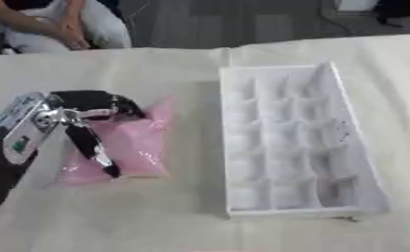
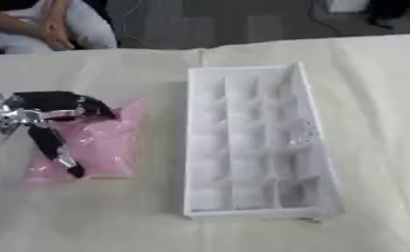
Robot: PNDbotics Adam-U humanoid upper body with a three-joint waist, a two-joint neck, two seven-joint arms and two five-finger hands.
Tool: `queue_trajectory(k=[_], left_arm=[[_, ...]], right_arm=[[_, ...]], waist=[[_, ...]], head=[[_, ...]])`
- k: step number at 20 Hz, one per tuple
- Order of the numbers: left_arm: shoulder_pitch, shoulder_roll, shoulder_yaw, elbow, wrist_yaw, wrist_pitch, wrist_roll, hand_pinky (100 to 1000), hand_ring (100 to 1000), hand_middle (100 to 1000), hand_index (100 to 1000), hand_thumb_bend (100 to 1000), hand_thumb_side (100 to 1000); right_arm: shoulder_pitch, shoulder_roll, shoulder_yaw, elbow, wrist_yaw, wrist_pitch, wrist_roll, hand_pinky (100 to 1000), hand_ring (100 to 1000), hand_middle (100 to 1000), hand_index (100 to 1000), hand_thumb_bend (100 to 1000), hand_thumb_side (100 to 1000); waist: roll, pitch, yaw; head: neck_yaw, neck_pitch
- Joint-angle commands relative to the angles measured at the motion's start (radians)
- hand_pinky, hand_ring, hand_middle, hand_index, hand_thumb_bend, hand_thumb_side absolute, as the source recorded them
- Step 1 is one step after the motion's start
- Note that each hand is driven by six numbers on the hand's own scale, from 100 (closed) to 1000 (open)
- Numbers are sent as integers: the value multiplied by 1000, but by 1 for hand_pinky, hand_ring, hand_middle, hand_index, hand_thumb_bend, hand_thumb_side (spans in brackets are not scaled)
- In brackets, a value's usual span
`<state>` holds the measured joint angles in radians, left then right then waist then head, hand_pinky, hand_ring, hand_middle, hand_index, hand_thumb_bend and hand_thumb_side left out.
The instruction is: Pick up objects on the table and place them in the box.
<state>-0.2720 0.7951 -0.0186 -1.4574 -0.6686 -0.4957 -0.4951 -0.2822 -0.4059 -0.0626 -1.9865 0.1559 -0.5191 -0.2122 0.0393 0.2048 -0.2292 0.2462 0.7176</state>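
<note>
A pink plastic bag (image 1: 131,147) lies flat on the cloth-covered table, left of the box. My left hand (image 1: 83,110) comes in from the left and sits on the bag's upper left part. Its fingers curl over the bag's top edge and its thumb (image 1: 92,145) reaches down across the bag's face, but the hand is still open on the bag. The white box (image 1: 238,147), divided into several small cells, lies to the right of the bag with nothing visible in its cells. My right hand shows in neither view.
A cream cloth (image 1: 156,216) covers the table, with creases near the box. A seated person is at the far left edge, away from the things.
</note>
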Motion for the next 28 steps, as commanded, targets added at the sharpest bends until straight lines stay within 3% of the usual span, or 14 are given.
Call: queue_trajectory(k=[1,2,3,4,7,10,12,16,23,28], left_arm=[[9,8,9,-6,-9,27,109,261,462,481,601,435,228],[11,8,6,-4,-12,38,153,243,448,466,567,317,170],[13,9,2,-2,-15,48,192,248,454,470,577,347,190],[14,10,-2,0,-18,54,223,231,425,453,548,293,137],[16,13,-5,0,-20,62,306,195,400,429,523,272,100],[16,15,-5,-4,-20,62,374,100,335,343,439,153,100],[16,15,-4,-9,-19,61,418,100,285,274,374,100,100],[20,17,2,-18,-16,56,497,100,100,100,194,128,100],[43,80,47,-52,-62,45,546,100,100,100,160,253,100],[56,125,97,-68,-66,51,566,100,100,100,163,271,100]], right_arm=[[-14,-9,-9,-13,-2,-2,-3,100,108,102,464,393,1000],[-14,-9,-9,-13,-2,-2,-3,100,109,102,464,394,1000],[-14,-9,-9,-13,-2,-2,-3,100,108,102,464,394,1000],[-14,-8,-8,-13,-2,-2,-2,100,109,102,464,395,1000],[-14,-8,-8,-13,-3,-1,-1,100,109,102,464,394,1000],[-13,-7,-8,-13,-3,-1,0,100,109,102,464,394,1000],[-12,-6,-9,-13,-4,0,0,100,109,102,464,393,1000],[-10,-5,-10,-13,-4,1,-1,100,110,102,464,393,1000],[-2,-3,-13,-13,-3,9,-1,100,111,103,464,392,1000],[3,-5,-12,-13,-3,14,2,100,112,103,464,393,1000]], waist=[[-4,-8,-1],[-4,-8,-1],[-4,-8,0],[-3,-8,0],[-2,-9,1],[-1,-10,0],[-1,-10,0],[-1,-11,1],[5,-20,14],[8,-28,25]], head=[[-5,-13],[-4,-13],[-4,-13],[-3,-14],[-3,-15],[-3,-15],[-3,-15],[-3,-17],[-8,-17],[-17,-24]])
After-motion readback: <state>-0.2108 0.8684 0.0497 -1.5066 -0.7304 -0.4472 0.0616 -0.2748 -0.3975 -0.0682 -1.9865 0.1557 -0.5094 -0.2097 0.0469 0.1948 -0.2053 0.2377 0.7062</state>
